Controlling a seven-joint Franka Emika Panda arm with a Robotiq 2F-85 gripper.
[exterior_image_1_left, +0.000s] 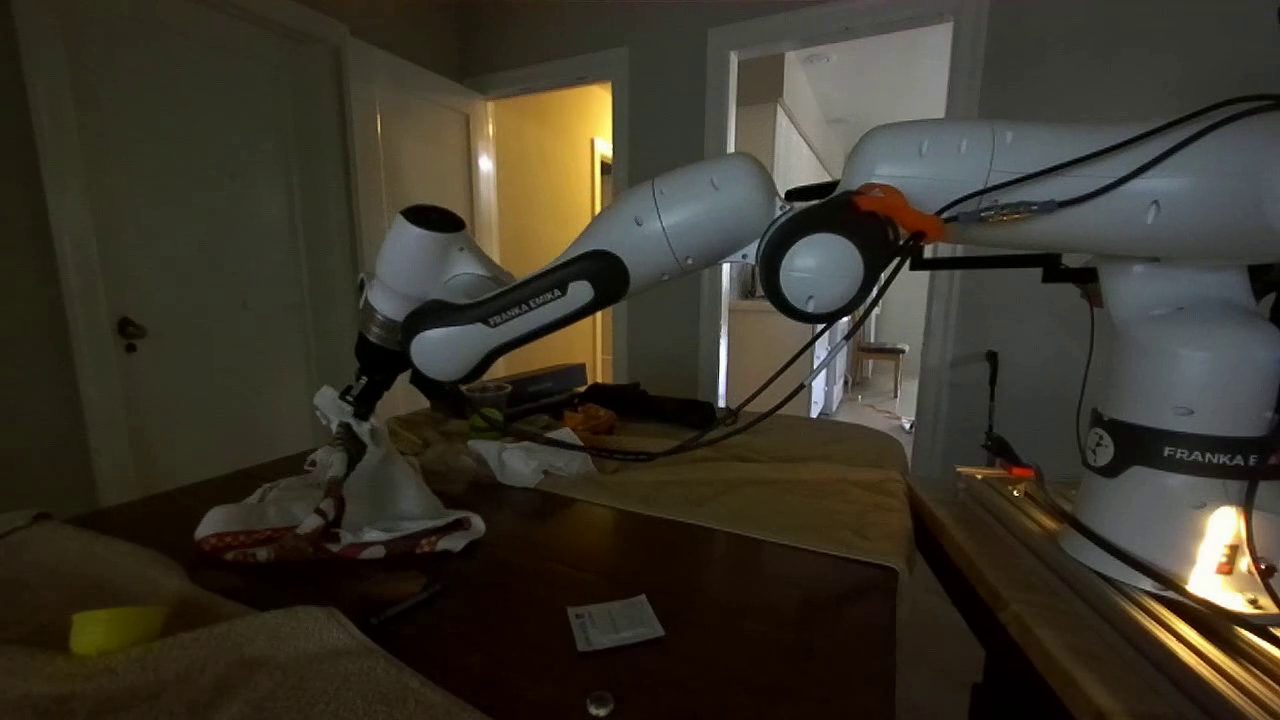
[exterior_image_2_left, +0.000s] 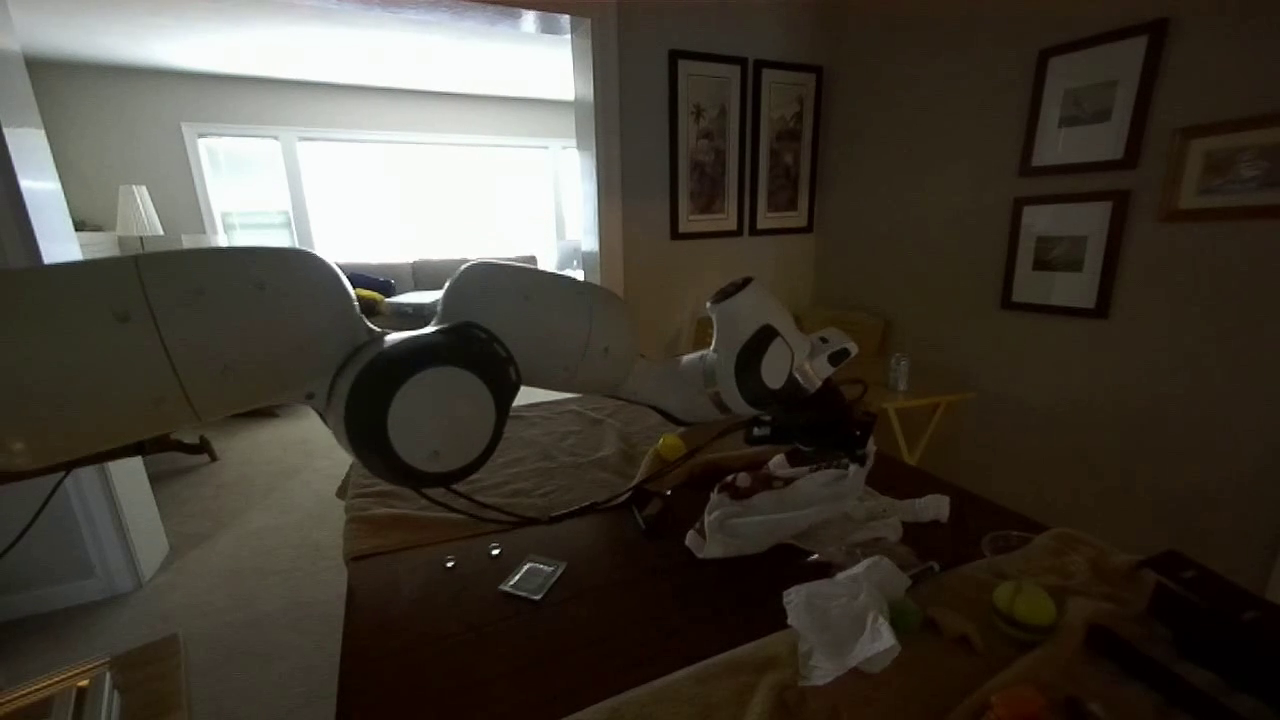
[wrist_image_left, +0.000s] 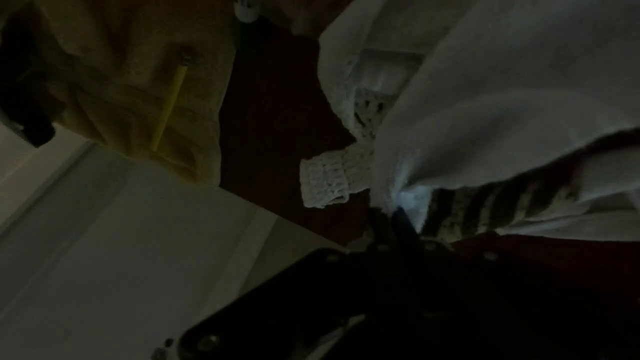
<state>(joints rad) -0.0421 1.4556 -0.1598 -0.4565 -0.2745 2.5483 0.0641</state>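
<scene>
Evidently, the gripper (wrist_image_left: 387, 212) has its fingers nearly together, clamped on a pinch of the white cloth (wrist_image_left: 500, 115) near the lower middle of the wrist view. From that pinch the cloth spreads over the upper right of the frame, with a dark-striped band (wrist_image_left: 500, 202) along its lower side. A knitted white strip (wrist_image_left: 325, 181) shows just left of the pinch; whether it belongs to the cloth, I cannot tell. At upper left, a thin yellow stick (wrist_image_left: 170, 107) lies on tan fabric (wrist_image_left: 115, 95).

In an exterior view the cloth is left of centre, peaked up to the gripper, its red-patterned edge (exterior_image_1_left: 385, 549) resting on the dark table (exterior_image_1_left: 760, 610). A dark pen-like stick (exterior_image_1_left: 405, 605) lies near it, lower in the frame. Toward the bottom middle are a small flat packet (exterior_image_1_left: 615, 622) and, at the lower edge, a clear bead (exterior_image_1_left: 600, 704). A tan blanket (exterior_image_1_left: 250, 665) fills the lower left, with a yellow piece (exterior_image_1_left: 117, 630) on it. A crumpled white sheet (exterior_image_1_left: 535, 460) lies just right of the cloth, near an orange object (exterior_image_1_left: 590, 418).

In an exterior view, a bright window (exterior_image_2_left: 430, 195) takes the upper left, framed pictures (exterior_image_2_left: 708, 145) hang from the upper middle to the upper right, and a yellow side table (exterior_image_2_left: 930, 400) holding a can or glass (exterior_image_2_left: 899, 372) stands right of centre.
</scene>
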